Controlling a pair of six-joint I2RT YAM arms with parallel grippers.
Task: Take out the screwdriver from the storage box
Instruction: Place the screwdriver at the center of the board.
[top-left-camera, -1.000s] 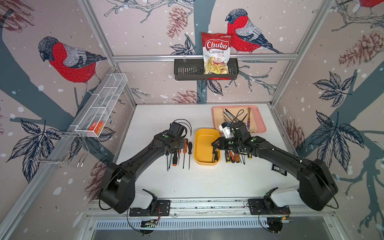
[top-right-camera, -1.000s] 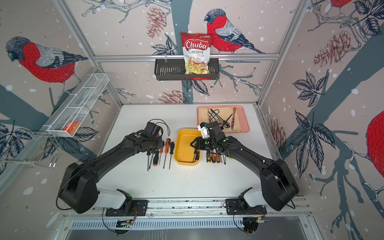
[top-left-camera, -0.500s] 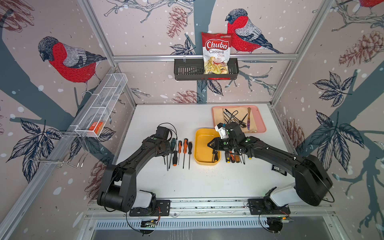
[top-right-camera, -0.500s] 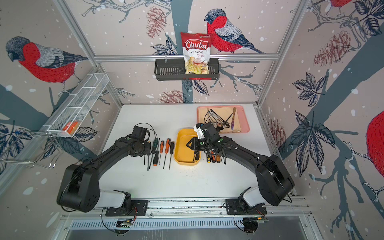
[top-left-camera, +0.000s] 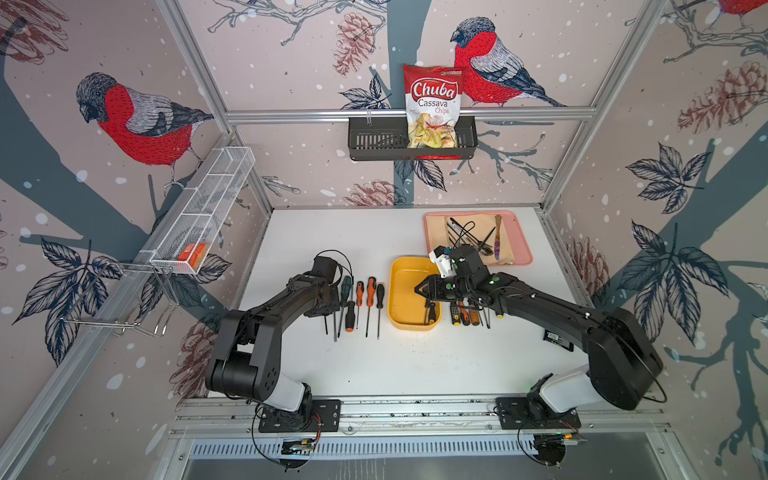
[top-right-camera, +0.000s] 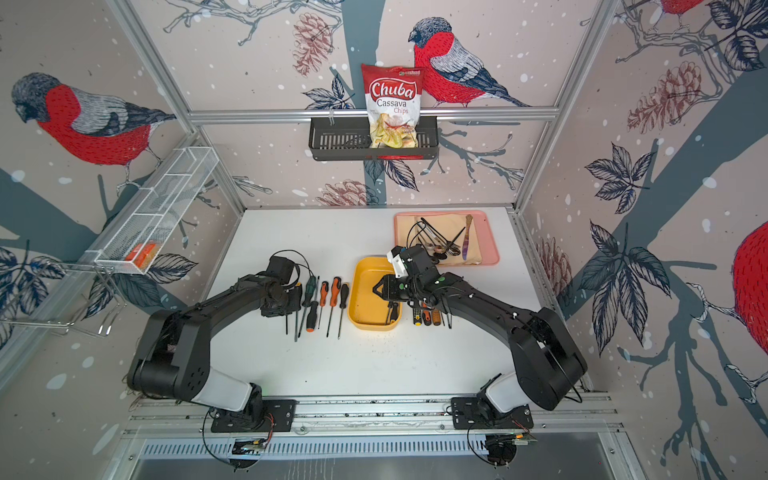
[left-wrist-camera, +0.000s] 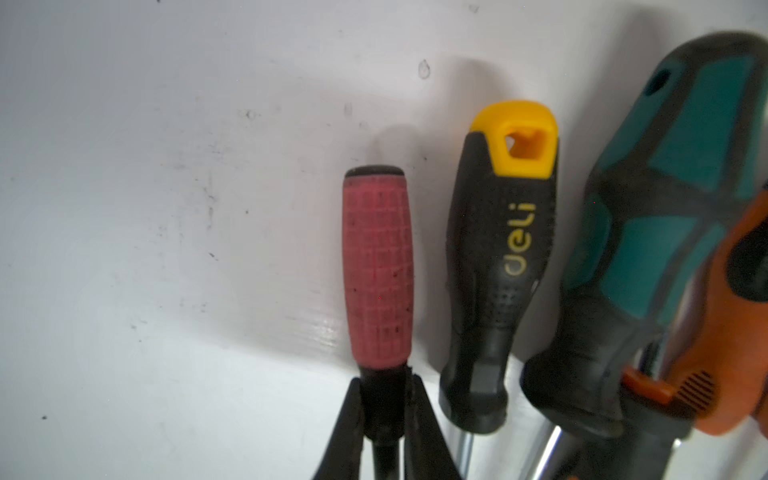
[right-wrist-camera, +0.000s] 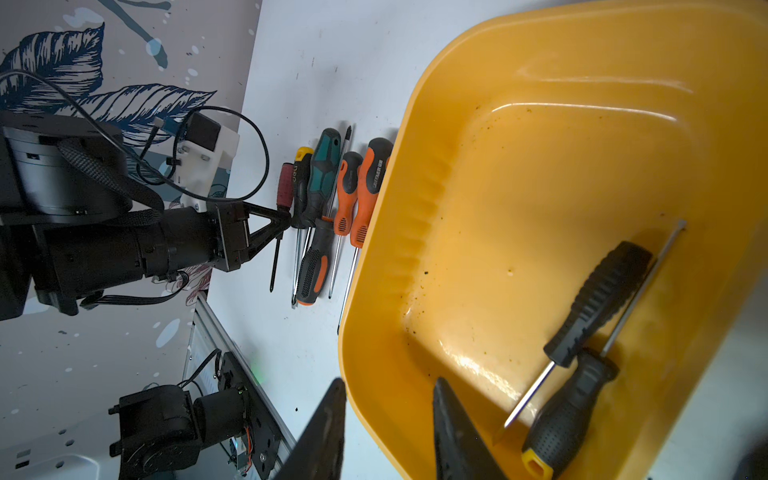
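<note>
My left gripper (left-wrist-camera: 385, 388) is pressed together on the smooth black collar of a red-handled screwdriver (left-wrist-camera: 378, 270), whose rubbery grip is scored in a fine grid. Just beside it on the scuffed white table (left-wrist-camera: 166, 208) lies a stippled black handle (left-wrist-camera: 498, 257) with a yellow cap, a square hole and the lettering "deli". Next comes a faceted teal-and-black handle (left-wrist-camera: 665, 199).

My right gripper (right-wrist-camera: 390, 386) is spread and holds nothing, one finger outside the rim of the storage box (right-wrist-camera: 415, 208) and one inside. The box is glossy yellow plastic, shallow and round-cornered, ribbed along one wall and flecked with grit. In one corner lie a knurled black screwdriver (right-wrist-camera: 598, 303) and a yellow-tipped black screwdriver (right-wrist-camera: 569, 411), side by side, pointing opposite ways.

On the back wall a bag (top-left-camera: 432, 108) reads "Chuba Cassava Chips".
</note>
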